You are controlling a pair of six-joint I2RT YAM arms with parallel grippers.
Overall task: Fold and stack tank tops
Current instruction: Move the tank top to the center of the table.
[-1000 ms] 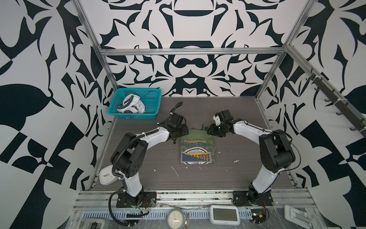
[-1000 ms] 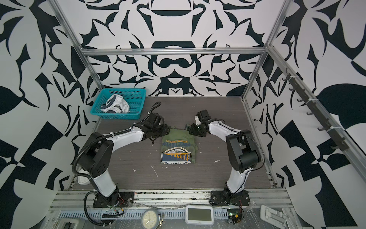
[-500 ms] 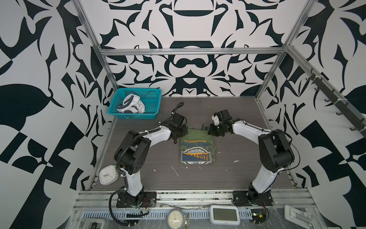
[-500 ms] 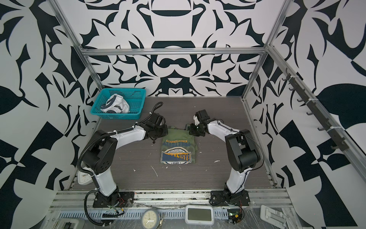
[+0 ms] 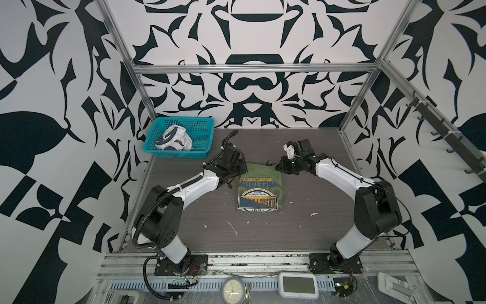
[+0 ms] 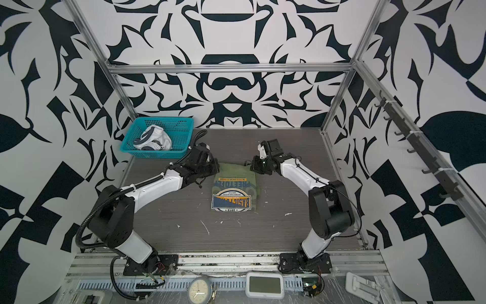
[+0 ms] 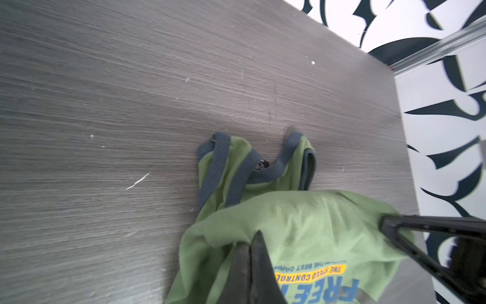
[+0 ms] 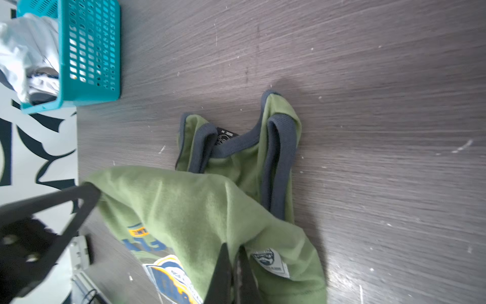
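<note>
Well, in both top views the olive tank top [image 5: 259, 192] hangs between my arms, its far edge lifted off the table, graphic up. My left gripper [image 5: 240, 172] is at its far left corner, my right gripper [image 5: 279, 168] at its far right corner. The white tank top [image 5: 175, 139] sits bunched in the teal basket [image 5: 178, 155] at the table's far left corner.

From the left wrist, my left jaws are pressed together on a pinch of green cloth. The grey-trimmed straps [image 7: 223, 168] lie on the wood beyond it, and my right gripper bites the opposite corner.

From the right wrist, my right jaws are clamped on the same edge, just beside a small sewn label [image 8: 271, 263]. The basket shows near the table edge.
</note>
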